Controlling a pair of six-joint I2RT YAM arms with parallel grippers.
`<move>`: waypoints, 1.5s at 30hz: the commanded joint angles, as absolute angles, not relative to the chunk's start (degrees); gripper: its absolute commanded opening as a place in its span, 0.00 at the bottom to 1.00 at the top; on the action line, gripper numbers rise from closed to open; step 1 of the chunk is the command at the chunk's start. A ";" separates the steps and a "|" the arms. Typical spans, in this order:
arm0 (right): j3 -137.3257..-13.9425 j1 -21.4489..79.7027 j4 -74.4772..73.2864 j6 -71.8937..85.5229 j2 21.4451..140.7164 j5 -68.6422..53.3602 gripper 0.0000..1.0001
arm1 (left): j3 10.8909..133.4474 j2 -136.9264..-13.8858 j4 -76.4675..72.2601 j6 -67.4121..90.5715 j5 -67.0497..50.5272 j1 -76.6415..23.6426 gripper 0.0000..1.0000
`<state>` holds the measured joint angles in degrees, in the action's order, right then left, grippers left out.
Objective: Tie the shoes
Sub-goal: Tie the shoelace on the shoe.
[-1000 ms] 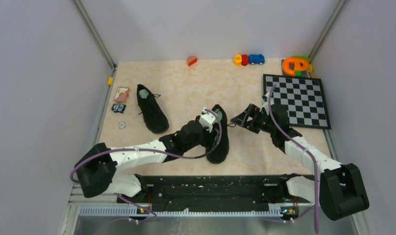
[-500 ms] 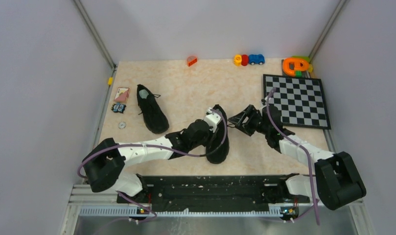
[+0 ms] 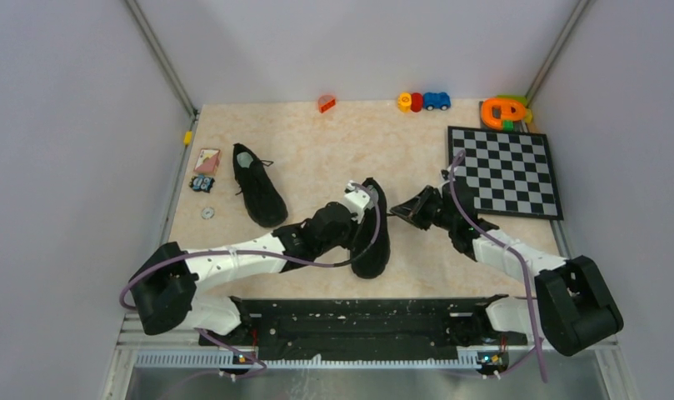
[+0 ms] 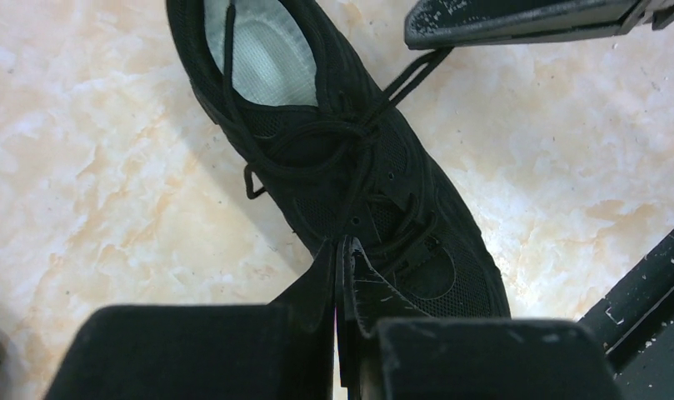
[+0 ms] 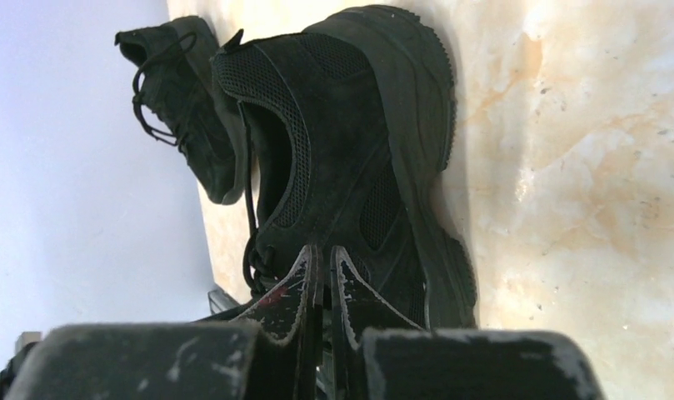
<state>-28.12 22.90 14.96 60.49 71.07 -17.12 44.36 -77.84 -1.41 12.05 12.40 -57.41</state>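
Bright, even overhead light. Soft shadows lie beside the shoe (image 4: 450, 275) on the marbled tabletop (image 4: 108, 167). Its black laces (image 4: 230, 58) barely separate from the mesh. The nearest foreground blurs.

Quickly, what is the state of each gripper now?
Left gripper: closed over the all-black low-top sneaker; any hold cannot be told.
Right gripper: closed on that sneaker's thin black lace.

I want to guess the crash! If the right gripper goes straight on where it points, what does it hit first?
Probably the nearer shoe. The shut right gripper points at its side, close by, and the wrist view shows nothing between them.
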 commanded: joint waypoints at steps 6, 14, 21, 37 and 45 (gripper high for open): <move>-31.24 23.69 8.45 51.61 67.76 -11.20 0.00 | 42.84 -73.48 -2.37 12.37 13.58 -54.06 0.00; -33.86 23.69 5.02 44.50 68.75 -9.84 0.00 | 39.62 -76.08 -5.76 17.68 4.97 -43.92 0.00; -29.67 23.69 6.76 41.52 69.93 -5.83 0.00 | 38.46 -80.77 -9.82 20.72 2.98 -42.98 0.00; -25.49 23.70 8.67 37.34 74.51 3.53 0.00 | 38.40 -90.01 -10.51 29.24 10.94 -40.73 0.00; -25.82 23.69 7.07 36.66 73.85 7.10 0.00 | 37.17 -88.75 -9.58 29.53 12.54 -39.04 0.00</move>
